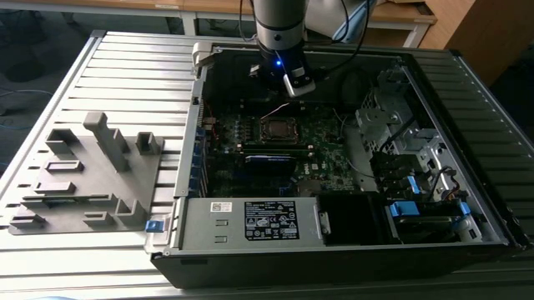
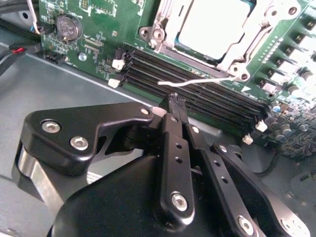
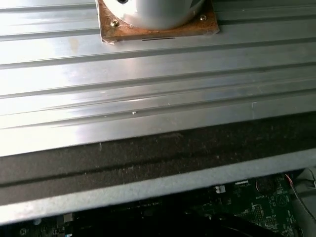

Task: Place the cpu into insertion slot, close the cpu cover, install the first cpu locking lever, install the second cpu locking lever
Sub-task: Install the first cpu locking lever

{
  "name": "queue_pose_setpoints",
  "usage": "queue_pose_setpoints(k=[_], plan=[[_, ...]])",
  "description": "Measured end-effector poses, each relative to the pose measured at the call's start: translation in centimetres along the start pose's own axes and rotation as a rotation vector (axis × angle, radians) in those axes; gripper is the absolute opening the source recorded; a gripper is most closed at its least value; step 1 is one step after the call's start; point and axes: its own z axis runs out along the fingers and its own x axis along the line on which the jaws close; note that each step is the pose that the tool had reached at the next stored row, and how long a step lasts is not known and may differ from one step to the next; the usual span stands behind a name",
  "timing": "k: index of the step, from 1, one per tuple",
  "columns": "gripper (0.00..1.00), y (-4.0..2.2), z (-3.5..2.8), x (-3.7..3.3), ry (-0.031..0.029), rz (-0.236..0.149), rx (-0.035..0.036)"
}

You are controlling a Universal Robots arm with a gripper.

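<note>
in the exterior view a grey moulded tray (image 1: 92,172) with upright posts lies on the ribbed metal tabletop (image 1: 125,69) at the exterior view's left, just beside an open computer case (image 1: 334,265). the arm (image 1: 279,25) reaches down into the far side of the case, with a blue light lit near its wrist. near the middle of the green board (image 1: 321,153) sits the slot (image 1: 277,139). a memory stick (image 1: 269,159) lies just in front of it, and a labelled power supply (image 1: 271,220) runs along the case's front wall. drive bays (image 1: 401,140) with blue tabs stand at the exterior view's right.

in the second wrist view the black pincer (image 2: 174,100) has its fingertips pressed together, with nothing seen between them. it hangs over the grey metal of the case, apart from the board, and its tips point toward the long black memory slots (image 2: 197,91). a raised metal locking lever of the cpu slot reaches over those slots. beyond them the cpu (image 2: 212,24) lies flat in the slot. its pale metal top shows through the cut-out of the cover (image 2: 162,22), which lies down around it. a coin cell (image 2: 66,27) sits near the board's corner.

in the first wrist view the tabletop's ribs run across, and a brown plate (image 3: 158,29) lies on them.
</note>
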Motion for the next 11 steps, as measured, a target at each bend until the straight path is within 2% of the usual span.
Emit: queue_pose_setpoints(k=[11], plan=[[0.11, -0.87, -0.2, -0.14, -0.0007, 0.0, -0.0011]])
